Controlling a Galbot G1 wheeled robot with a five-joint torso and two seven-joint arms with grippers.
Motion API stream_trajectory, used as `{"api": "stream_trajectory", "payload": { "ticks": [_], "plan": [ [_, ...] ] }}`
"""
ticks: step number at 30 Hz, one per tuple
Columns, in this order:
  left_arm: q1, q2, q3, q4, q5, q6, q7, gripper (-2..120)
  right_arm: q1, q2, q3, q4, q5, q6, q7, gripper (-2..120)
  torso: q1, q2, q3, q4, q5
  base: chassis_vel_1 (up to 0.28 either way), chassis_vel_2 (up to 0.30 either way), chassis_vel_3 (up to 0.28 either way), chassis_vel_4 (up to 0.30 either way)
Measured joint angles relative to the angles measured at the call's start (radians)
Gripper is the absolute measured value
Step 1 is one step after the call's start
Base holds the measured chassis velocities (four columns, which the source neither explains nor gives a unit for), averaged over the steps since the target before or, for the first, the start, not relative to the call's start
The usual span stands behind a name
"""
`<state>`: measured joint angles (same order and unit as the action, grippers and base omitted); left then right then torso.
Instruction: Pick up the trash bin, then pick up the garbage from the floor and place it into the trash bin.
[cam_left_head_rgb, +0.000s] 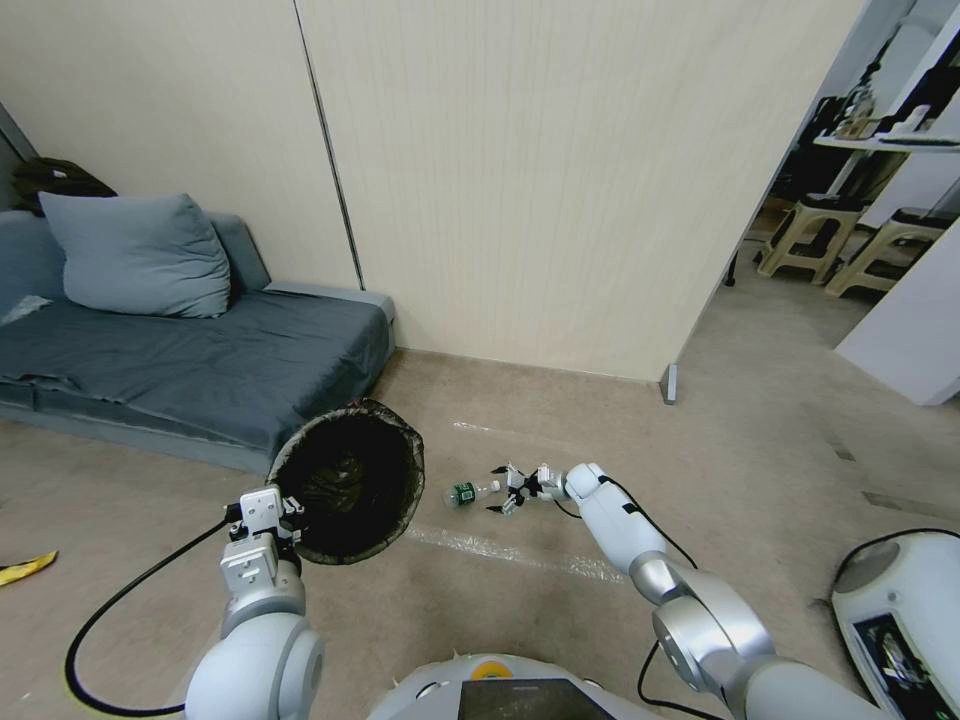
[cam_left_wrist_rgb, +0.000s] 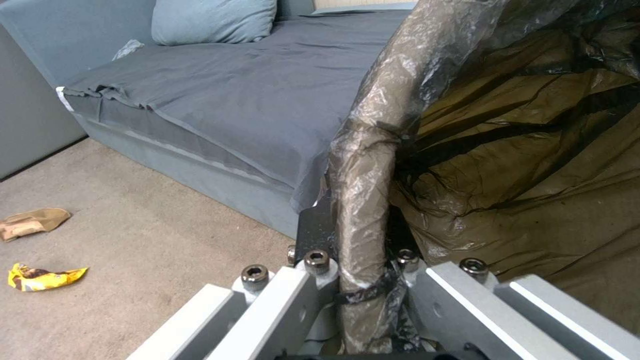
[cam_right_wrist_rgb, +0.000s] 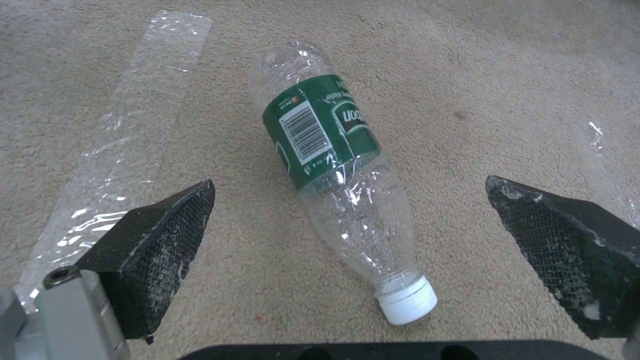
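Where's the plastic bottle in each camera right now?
Head view: bottle lies on the carpet between the trash bin and the open right gripper.
Left wrist view: not in it.
Right wrist view: bottle between the pads.
Shared landmark: right gripper.

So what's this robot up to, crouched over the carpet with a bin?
It is tidying litter. Its left hand is clamped on the rim of the bin, holding it up beside the sofa. Its right hand is open, low over the floor, with a bottle lying between its fingers, not yet gripped.
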<state>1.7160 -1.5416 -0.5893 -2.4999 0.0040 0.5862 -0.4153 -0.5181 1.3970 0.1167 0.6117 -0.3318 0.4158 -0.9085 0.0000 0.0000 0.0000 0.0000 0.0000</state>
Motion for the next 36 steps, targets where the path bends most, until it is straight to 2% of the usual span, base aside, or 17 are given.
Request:
{"api": "stream_trajectory", "payload": {
  "ticks": [17,36],
  "plan": [
    [0.019,-0.011,0.011,0.0,0.023,-0.009,-0.001,0,0.039,0.034,-0.033,-0.086,0.007,0.002,0.077,100,0.0,0.0,0.0,0.0,-0.0001,0.0,0.0,0.0,0.0],
    [0.038,-0.022,0.022,0.0,0.046,-0.019,-0.001,0,0.053,0.071,-0.051,-0.132,0.041,-0.014,0.117,100,0.0,0.0,0.0,-0.0001,0.0,0.0,0.0,0.0,0.0]
  ]
}}
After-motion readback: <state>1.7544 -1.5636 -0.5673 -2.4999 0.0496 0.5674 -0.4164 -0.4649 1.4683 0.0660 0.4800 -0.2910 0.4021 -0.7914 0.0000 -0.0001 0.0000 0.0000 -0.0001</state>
